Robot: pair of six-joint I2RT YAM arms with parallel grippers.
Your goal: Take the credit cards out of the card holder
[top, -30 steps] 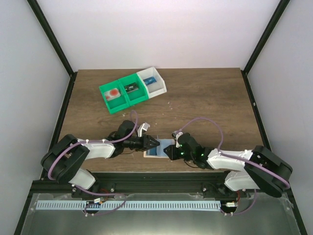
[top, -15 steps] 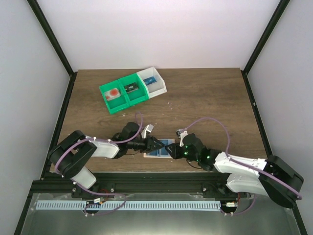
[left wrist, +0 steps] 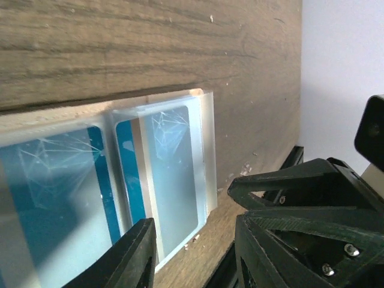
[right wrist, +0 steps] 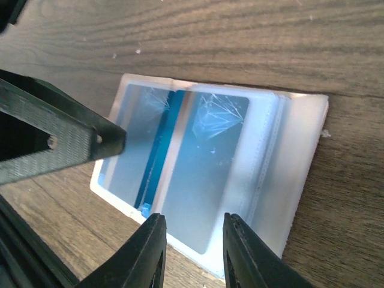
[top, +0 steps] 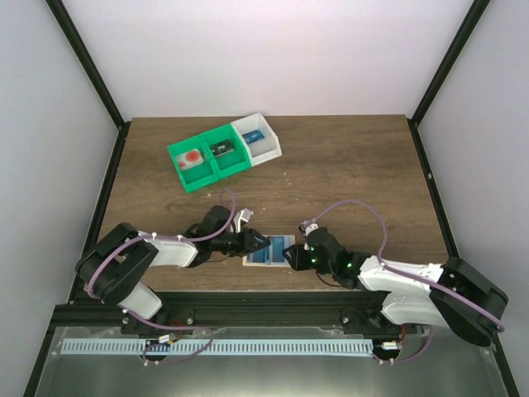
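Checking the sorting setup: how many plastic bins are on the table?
3, side by side, far left: left green bin, middle green bin, white bin.

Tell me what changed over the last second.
The left tool pushed in over the card holder, then drew back left a little. The right tool slid slightly right, its arm stretching out flatter. Neither took hold of anything; both are open. The card holder, with the credit cards in its sleeves, and the bins stayed put.

No text, number or brand can be read in any view. On the credit cards [left wrist: 171, 174] only a faint web of lines is seen.
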